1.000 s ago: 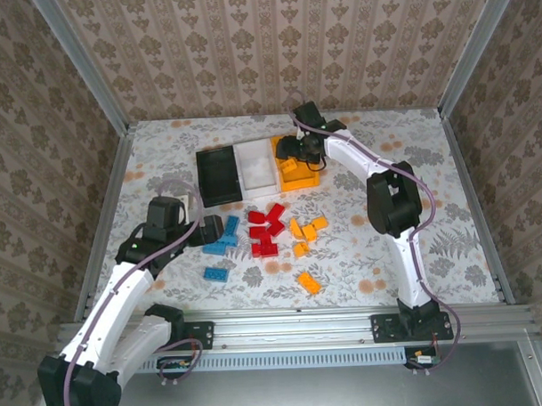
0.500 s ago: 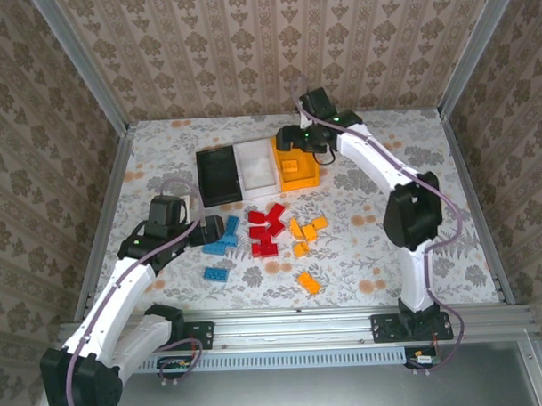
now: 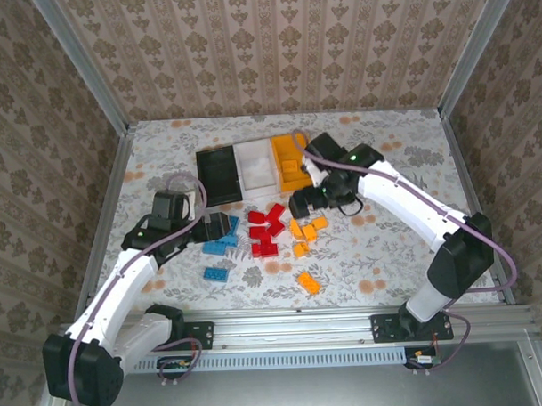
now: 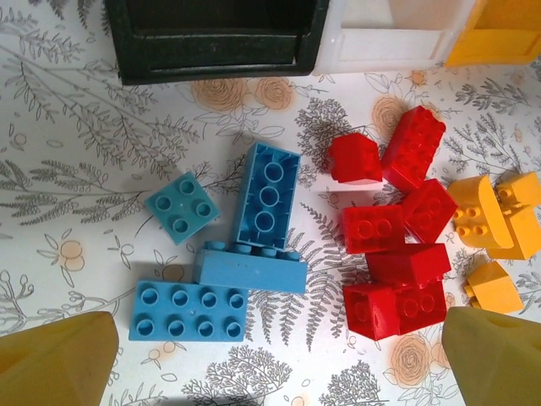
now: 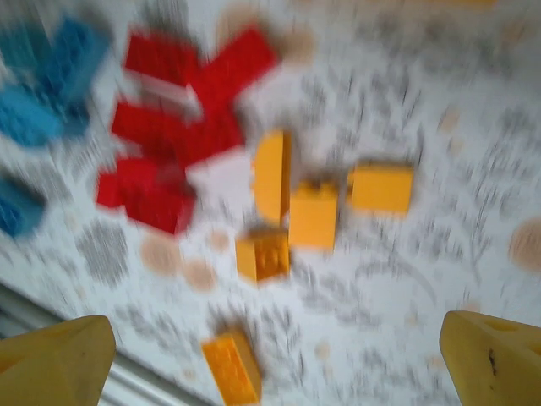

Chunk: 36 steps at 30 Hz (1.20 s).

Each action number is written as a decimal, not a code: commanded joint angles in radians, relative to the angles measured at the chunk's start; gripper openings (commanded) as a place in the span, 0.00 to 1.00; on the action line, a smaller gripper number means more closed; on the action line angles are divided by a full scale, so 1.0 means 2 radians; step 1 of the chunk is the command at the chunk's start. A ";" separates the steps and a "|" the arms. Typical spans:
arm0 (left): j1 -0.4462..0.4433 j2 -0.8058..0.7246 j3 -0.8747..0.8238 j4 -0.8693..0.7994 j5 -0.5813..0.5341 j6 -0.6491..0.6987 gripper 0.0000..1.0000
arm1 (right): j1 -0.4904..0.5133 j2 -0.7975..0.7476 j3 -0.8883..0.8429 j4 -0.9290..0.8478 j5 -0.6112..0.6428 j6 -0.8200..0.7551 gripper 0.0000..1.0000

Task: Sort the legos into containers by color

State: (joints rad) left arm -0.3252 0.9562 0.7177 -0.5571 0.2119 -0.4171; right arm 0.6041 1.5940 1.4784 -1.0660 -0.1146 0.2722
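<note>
The three containers stand in a row at the back: black bin point(image 3: 218, 174), white bin point(image 3: 256, 166), orange bin point(image 3: 283, 151) with an orange brick point(image 3: 295, 170) inside. The legos lie loose in front of them. Blue bricks point(image 4: 254, 271) are on the left, red bricks point(image 4: 397, 245) in the middle, orange bricks point(image 3: 306, 230) on the right, and one orange brick point(image 3: 309, 284) lies nearer. My left gripper point(image 4: 279, 364) hangs open just above the blue bricks, holding nothing. Open and empty too, my right gripper point(image 5: 279, 364) is over the orange bricks point(image 5: 313, 207); its view is blurred.
One blue brick point(image 3: 217, 273) lies apart toward the near edge. The floral tablecloth point(image 3: 388, 243) is bare to the right of the orange bricks. Patterned walls enclose the table, and a metal rail point(image 3: 293, 320) runs along the front.
My right arm has swung from above the orange bin back toward the loose orange bricks, its jaws opening wider. My left gripper has shifted slightly right toward the blue bricks.
</note>
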 commanded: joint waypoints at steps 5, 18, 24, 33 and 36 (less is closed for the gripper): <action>0.003 0.017 0.025 -0.001 0.030 0.049 1.00 | 0.073 -0.017 -0.067 -0.101 0.030 -0.005 1.00; -0.004 0.037 0.012 0.058 0.157 0.044 1.00 | 0.158 0.083 -0.120 -0.001 -0.023 0.015 0.98; -0.003 0.031 0.012 0.056 0.142 0.045 1.00 | 0.160 0.102 -0.145 0.045 -0.011 0.038 0.92; 0.001 0.036 0.011 0.055 0.134 0.044 1.00 | 0.161 0.123 -0.175 0.094 0.010 0.064 0.77; 0.002 0.037 0.012 0.056 0.134 0.043 1.00 | 0.161 0.128 -0.179 0.096 0.021 0.065 0.66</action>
State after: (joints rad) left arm -0.3260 1.0279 0.7403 -0.4614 0.4755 -0.3431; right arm 0.9211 1.8286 1.1339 -0.8917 -0.1154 0.3763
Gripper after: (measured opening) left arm 0.997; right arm 0.678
